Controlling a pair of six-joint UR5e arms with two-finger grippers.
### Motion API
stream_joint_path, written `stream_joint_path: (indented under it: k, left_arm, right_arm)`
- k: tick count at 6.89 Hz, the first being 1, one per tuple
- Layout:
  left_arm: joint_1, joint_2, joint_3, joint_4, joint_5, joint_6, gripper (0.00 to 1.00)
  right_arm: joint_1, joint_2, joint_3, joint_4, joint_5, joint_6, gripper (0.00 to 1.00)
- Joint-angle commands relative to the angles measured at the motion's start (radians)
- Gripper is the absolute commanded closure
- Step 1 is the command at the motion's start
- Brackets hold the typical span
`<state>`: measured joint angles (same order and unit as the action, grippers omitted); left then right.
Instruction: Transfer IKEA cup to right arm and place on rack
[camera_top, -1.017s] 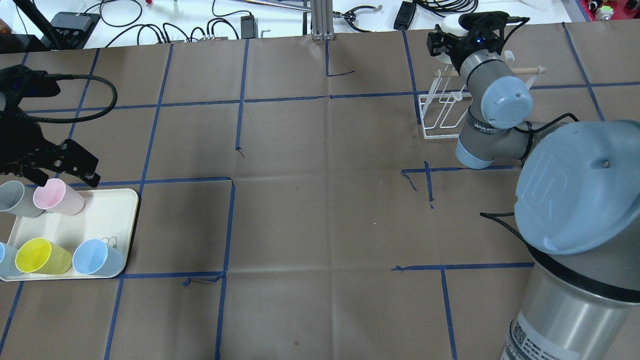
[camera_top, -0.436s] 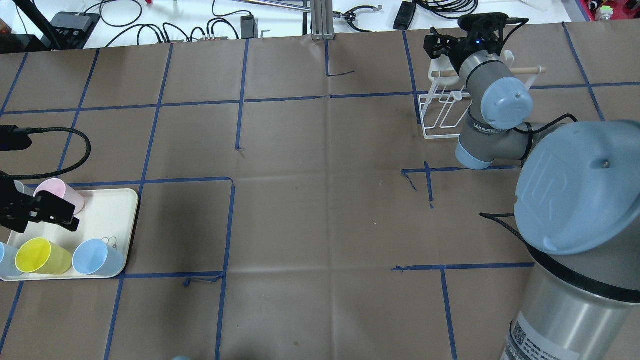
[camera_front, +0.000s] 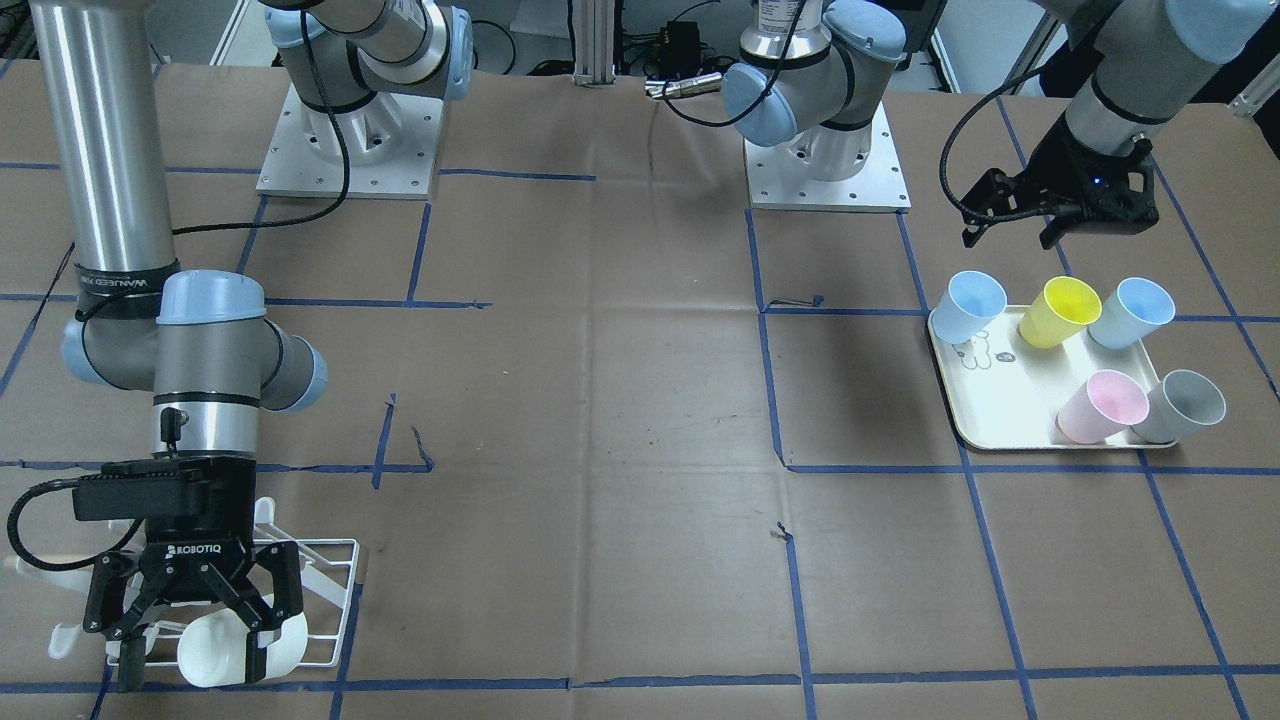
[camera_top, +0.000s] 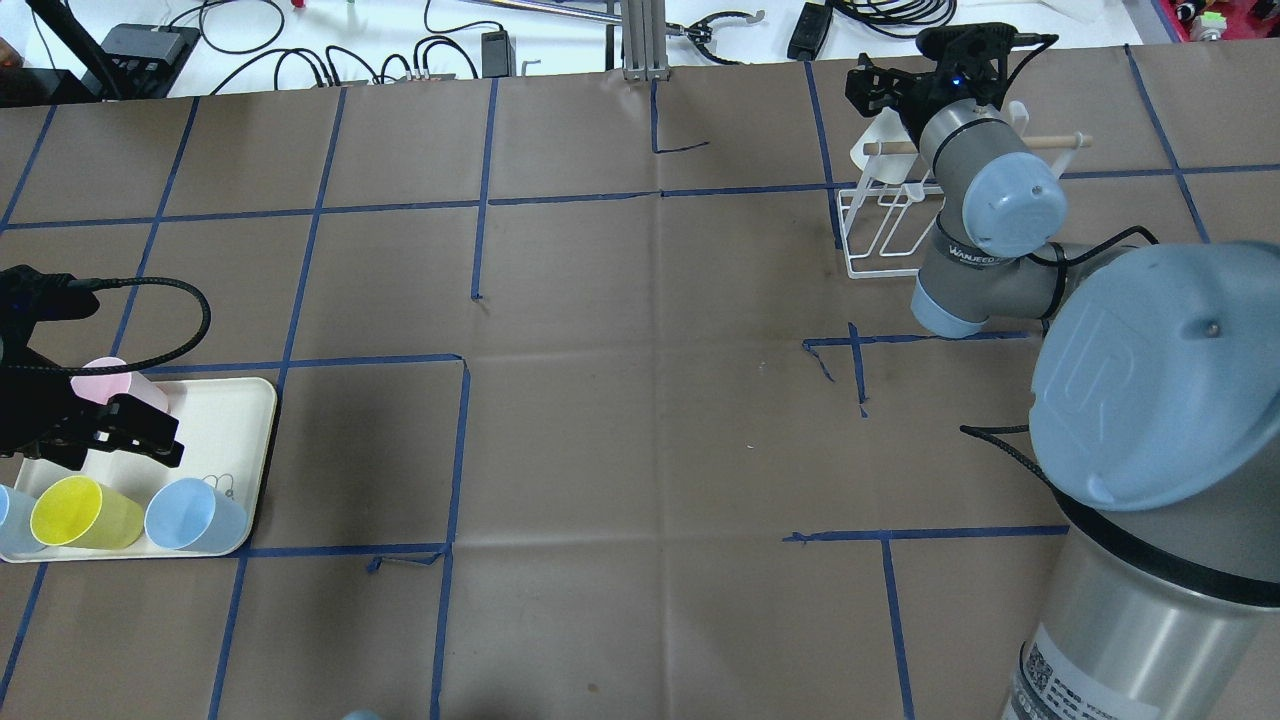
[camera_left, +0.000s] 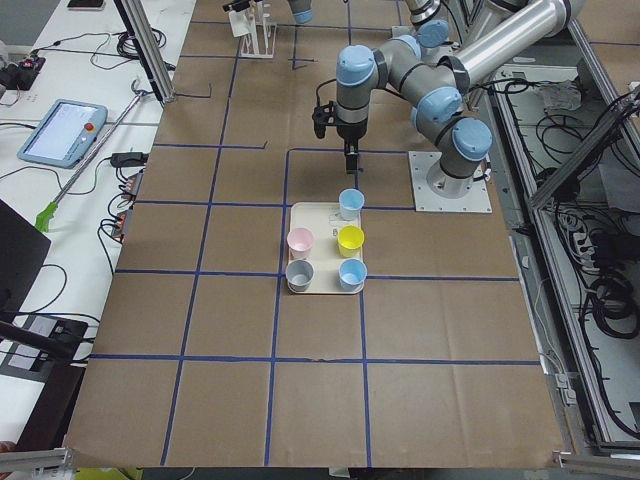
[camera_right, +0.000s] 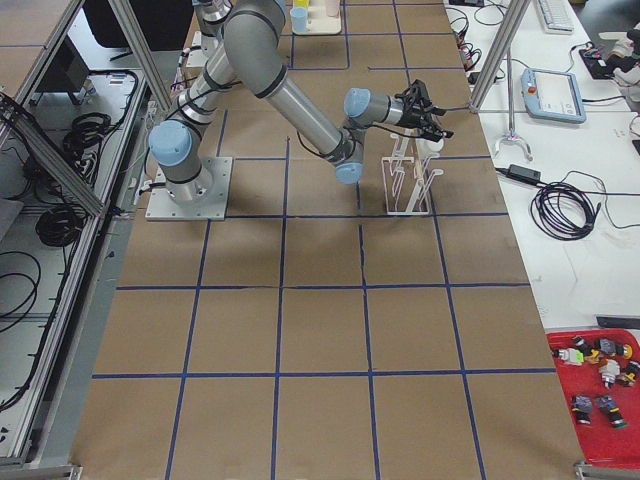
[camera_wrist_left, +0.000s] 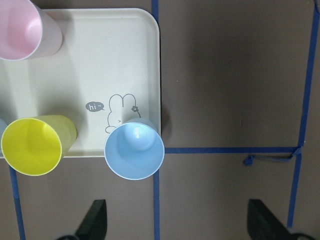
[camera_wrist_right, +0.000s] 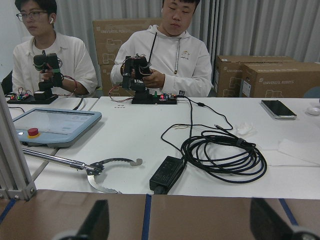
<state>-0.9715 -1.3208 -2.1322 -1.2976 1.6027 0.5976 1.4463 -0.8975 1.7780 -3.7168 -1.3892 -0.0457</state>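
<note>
A white IKEA cup (camera_front: 225, 650) lies on its side on the low white wire rack (camera_front: 335, 570), by the wooden dowel (camera_top: 1050, 141). My right gripper (camera_front: 190, 650) is open just above the cup, with its fingers spread on either side of it. In the overhead view the cup (camera_top: 872, 150) hangs at the rack's far left corner. My left gripper (camera_top: 110, 430) is open and empty above the cream tray (camera_front: 1010, 400). The tray holds pink (camera_front: 1105, 405), grey (camera_front: 1180, 405), yellow (camera_front: 1065, 310) and two blue cups. A blue cup (camera_wrist_left: 134, 150) sits just ahead of the left fingers.
Blue tape lines grid the brown table. Cables, a power brick and a metal post (camera_top: 645, 40) lie past the far edge. Two operators (camera_wrist_right: 170, 55) sit behind a white table beyond the rack. The two arm bases (camera_front: 825, 160) stand at the robot's side.
The white cup has dropped from between the right fingers onto the rack. My left gripper has moved from over the pink and grey cups toward the yellow and blue ones.
</note>
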Motion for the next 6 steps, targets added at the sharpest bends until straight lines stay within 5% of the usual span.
stream_joint_path:
  k: [1,4,6]
  left_arm:
    - [0.000,-0.035,-0.122,0.156,0.008,-0.001,0.01]
    - [0.037,-0.130,-0.196,0.303,0.017,0.002,0.01]
    - [0.069,-0.141,-0.230,0.304,0.017,0.004,0.01]
  right_arm:
    - [0.003,-0.033,-0.009,0.009,0.010,0.007,0.01]
    - [0.063,-0.113,-0.006,0.008,0.012,0.029,0.01]
    - [0.152,-0.139,-0.008,0.005,0.013,0.218,0.01]
